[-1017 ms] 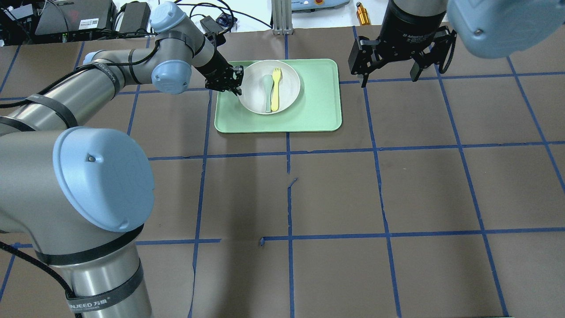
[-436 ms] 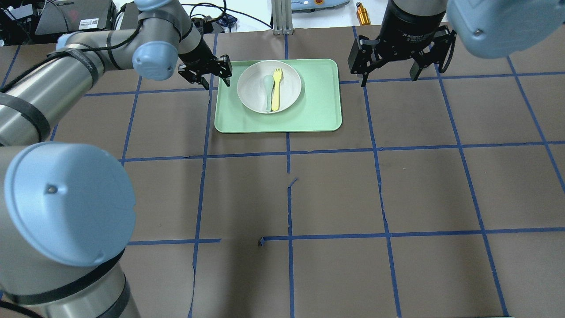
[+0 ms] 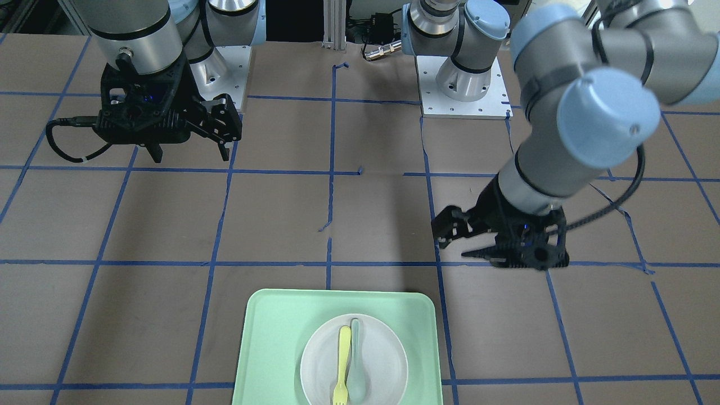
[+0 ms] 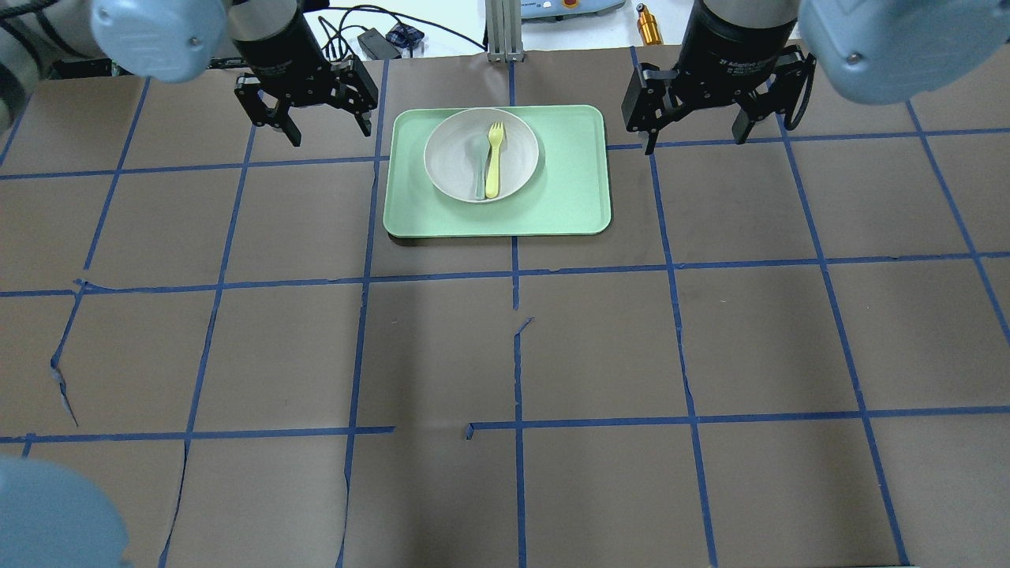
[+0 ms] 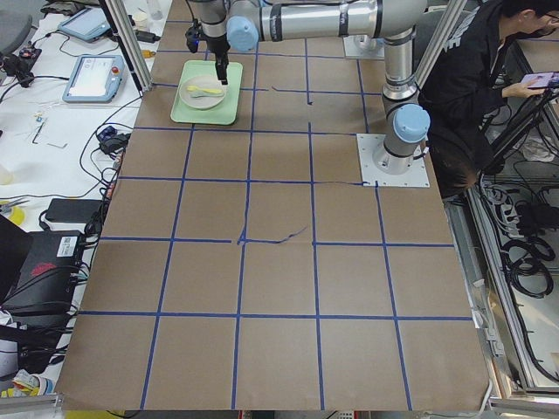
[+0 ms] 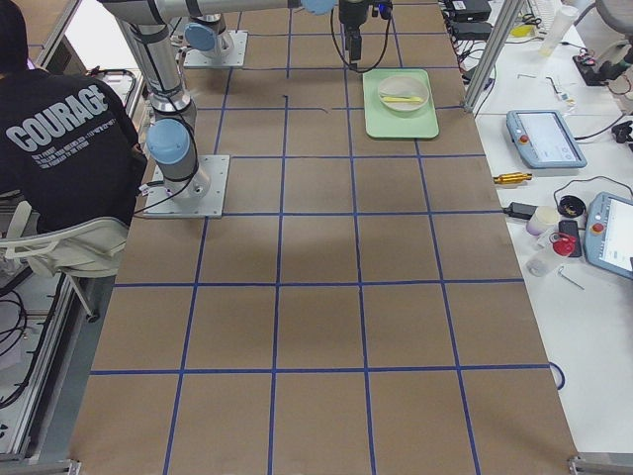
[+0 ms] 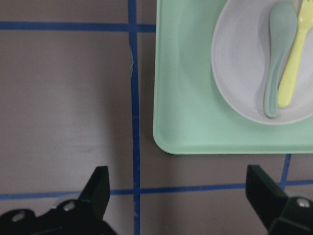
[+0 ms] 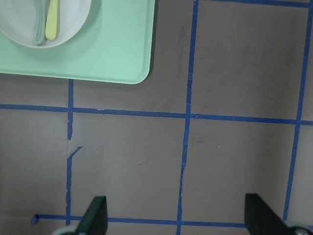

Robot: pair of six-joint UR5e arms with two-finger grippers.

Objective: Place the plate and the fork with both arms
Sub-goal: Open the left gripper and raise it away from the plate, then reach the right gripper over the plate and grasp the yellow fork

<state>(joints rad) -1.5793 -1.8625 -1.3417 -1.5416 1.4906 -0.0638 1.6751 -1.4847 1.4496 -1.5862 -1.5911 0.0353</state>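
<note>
The white plate (image 4: 454, 158) lies on the left half of the mint-green tray (image 4: 568, 189). The pale-yellow fork (image 4: 494, 158) lies in the plate beside a grey-green spoon (image 4: 479, 166). My left gripper (image 4: 331, 136) is open and empty, hovering left of the tray. My right gripper (image 4: 696, 142) is open and empty, hovering right of the tray. In the left wrist view the plate (image 7: 239, 63), the fork (image 7: 289, 68) and the tray (image 7: 186, 107) lie ahead of the open gripper (image 7: 180, 196). In the right wrist view the plate (image 8: 71, 19) sits at the top left, far from the open gripper (image 8: 176, 215).
A gold cylinder (image 4: 649, 25), an aluminium post (image 4: 499, 31) and cables with power bricks (image 4: 371, 39) sit past the table's far edge. Blue tape lines grid the brown table (image 4: 600, 339). A seated person (image 6: 59, 139) is beside the robot's base.
My left gripper has drawn back from the plate's left rim, opened, and moved left off the tray. The left arm has swung mostly out of the overhead view. The right arm has not moved.
</note>
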